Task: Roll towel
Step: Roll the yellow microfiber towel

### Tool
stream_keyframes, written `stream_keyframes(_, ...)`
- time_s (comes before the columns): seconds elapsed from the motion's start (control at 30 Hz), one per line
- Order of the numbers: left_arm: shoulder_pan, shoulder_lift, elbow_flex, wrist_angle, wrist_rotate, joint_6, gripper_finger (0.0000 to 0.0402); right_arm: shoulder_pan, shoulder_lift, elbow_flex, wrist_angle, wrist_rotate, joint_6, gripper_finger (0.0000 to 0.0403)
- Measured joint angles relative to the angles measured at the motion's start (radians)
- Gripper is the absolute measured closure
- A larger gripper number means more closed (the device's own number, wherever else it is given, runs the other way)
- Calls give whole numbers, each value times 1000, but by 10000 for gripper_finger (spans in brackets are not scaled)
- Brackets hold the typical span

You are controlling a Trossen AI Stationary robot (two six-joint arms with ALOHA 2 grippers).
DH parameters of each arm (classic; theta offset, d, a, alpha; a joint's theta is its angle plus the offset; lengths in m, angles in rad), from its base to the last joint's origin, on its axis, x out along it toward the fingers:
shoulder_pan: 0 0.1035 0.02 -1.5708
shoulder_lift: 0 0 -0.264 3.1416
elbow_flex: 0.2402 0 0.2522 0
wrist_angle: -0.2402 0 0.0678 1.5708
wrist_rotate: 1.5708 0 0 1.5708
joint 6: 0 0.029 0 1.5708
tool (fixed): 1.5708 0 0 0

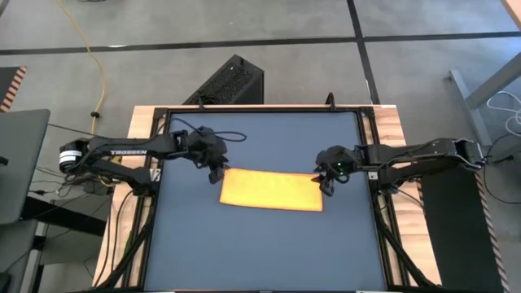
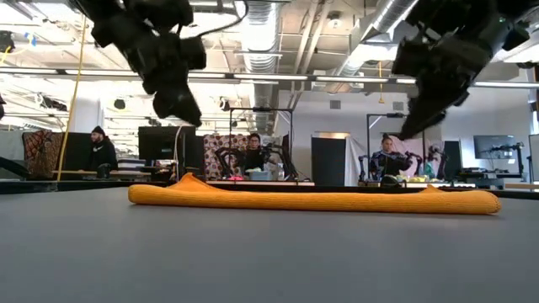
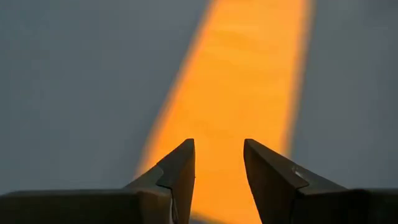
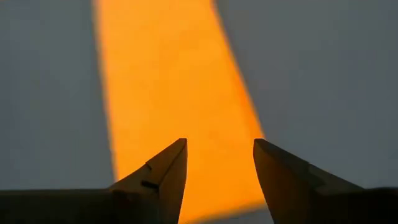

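At the table's left side we find the left arm [image 1: 122,152] reaching in over the wooden border [image 1: 142,130], with white lettering along its link that seems to read "TROSSEN". Its left gripper [image 1: 216,173] hangs above the towel's left end, lifted clear of the cloth in the low view, and its fingers [image 3: 177,171] stand apart with nothing between them.

Moving right, the towel [image 1: 271,189] lies flat near the middle of the dark blue-grey tabletop [image 1: 260,252], a long yellow-orange band running left to right, slightly skewed. In the low view its left end shows a small raised peak. We see bare tabletop on every side of it, widest on the near side and narrower toward the far edge.

Further right, the right gripper [image 1: 326,182] hovers over the towel's right end, also clear of it, a green light glowing on its wrist. Its fingers [image 4: 165,174] are spread and empty. The right arm [image 1: 423,156] extends out past the table's right edge.
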Motion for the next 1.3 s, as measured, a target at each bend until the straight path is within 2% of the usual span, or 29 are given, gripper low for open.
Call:
stream_keyframes(0.07,-42,7,-24,69,64,-60,284,33,24,1,33,3,-57,223)
stream_keyframes(0.13,-100,33,-64,156,65,-124,300,49,61,1,47,3,-85,266)
stream_keyframes(0.23,-193,86,-119,236,-7,-210,340,39,121,0,42,7,-124,360)
stream_keyframes(0.3,-244,121,-136,258,-60,-253,373,18,162,0,45,8,-141,385)
stream_keyframes(0.4,-288,169,-138,260,-129,-298,395,-23,231,0,44,8,-147,380)
stream_keyframes(0.57,-313,258,-137,290,-142,-348,401,-78,333,0,39,6,-169,391)
stream_keyframes(0.83,-313,406,-131,323,-175,-401,401,-54,406,3,42,2,-83,392)
stream_keyframes(0.97,-300,391,-132,305,-177,-337,401,19,405,3,44,-48,35,392)
stream_keyframes(1.1,-258,346,-133,205,-189,-256,401,113,394,2,48,-72,146,392)
stream_keyframes(1.3,-153,292,-136,90,-192,-58,402,204,390,0,74,-81,273,389)
